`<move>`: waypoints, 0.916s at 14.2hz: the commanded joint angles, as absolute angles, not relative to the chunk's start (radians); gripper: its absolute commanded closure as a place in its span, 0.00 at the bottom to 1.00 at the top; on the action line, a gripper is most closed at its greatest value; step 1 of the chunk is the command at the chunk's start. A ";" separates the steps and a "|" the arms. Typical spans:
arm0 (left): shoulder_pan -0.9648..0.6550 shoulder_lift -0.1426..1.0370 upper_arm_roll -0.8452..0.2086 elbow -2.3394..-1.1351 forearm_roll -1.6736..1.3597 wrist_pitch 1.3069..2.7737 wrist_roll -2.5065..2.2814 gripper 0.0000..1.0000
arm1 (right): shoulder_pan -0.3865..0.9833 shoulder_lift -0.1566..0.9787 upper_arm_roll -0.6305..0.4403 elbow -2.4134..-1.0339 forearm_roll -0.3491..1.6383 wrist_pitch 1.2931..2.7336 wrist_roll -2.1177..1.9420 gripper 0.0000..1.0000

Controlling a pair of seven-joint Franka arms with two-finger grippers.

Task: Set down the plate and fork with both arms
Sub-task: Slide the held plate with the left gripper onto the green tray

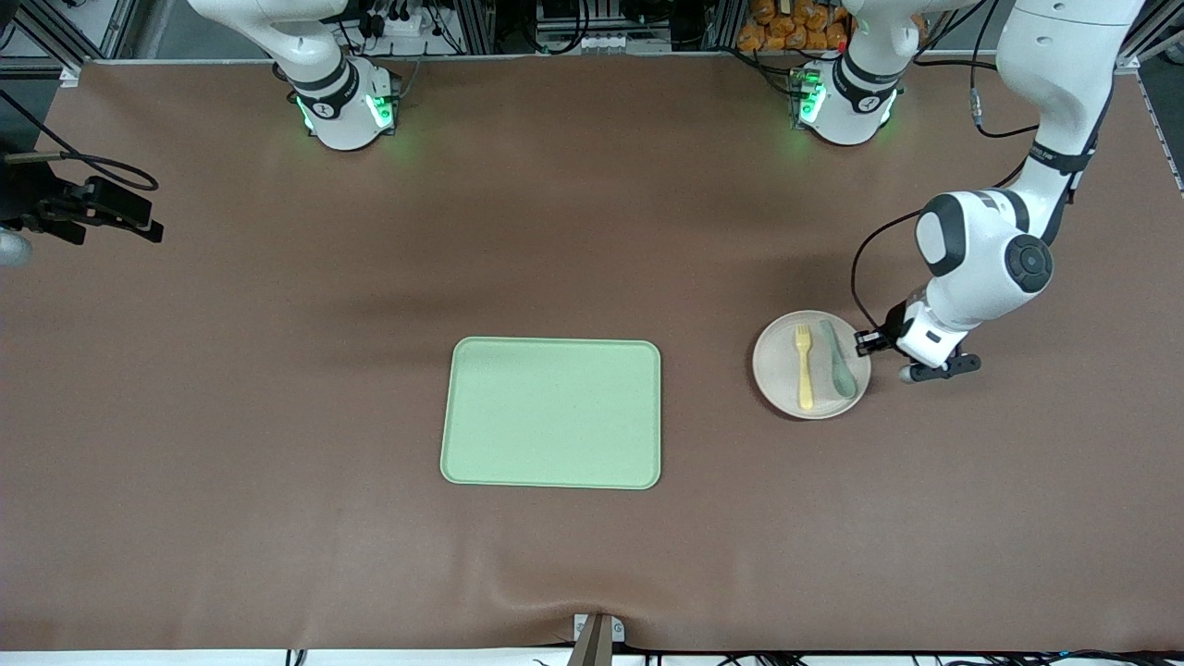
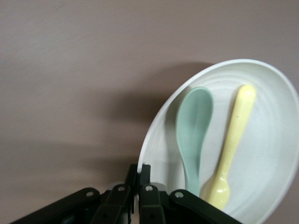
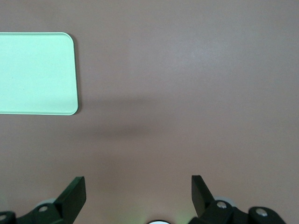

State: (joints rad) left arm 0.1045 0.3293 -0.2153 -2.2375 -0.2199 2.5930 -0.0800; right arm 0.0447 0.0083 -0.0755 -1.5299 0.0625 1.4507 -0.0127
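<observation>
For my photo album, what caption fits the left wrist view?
Left gripper pinching the plate's rim, with the fork and spoon lying on it.

The front camera sits high, facing both arm bases and taking in the whole brown tabletop (image 1: 277, 416) from well back. The left wrist camera is right down low, peering past its own jaws at the plate (image 2: 261, 154), very close, with spoon (image 2: 194, 126) and fork (image 2: 231, 144) in the right half of its frame. That same plate (image 1: 772, 365) shows small in the front view, toward the left arm's end. The right wrist camera looks straight down from higher up, catching one end of the green tray (image 3: 37, 72), which the front view (image 1: 551, 412) shows whole.
</observation>
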 commanded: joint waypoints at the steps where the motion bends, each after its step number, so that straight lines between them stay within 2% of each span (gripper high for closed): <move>1: 0.094 0.360 -0.276 -2.146 -0.241 2.591 -0.081 1.00 | 0.044 0.006 -0.077 -1.532 0.058 1.448 -0.009 0.00; 5: 0.049 0.472 -0.368 -1.981 -0.249 2.591 -0.175 1.00 | 0.044 0.011 -0.077 -1.529 0.061 1.447 -0.006 0.00; 10: -0.181 0.691 -0.362 -1.671 -0.236 2.571 -0.353 1.00 | 0.043 0.015 -0.077 -1.520 0.069 1.447 -0.008 0.00; 13: -0.282 0.782 -0.319 -1.574 -0.232 2.560 -0.377 1.00 | 0.044 0.026 -0.077 -1.522 0.069 1.445 -0.012 0.00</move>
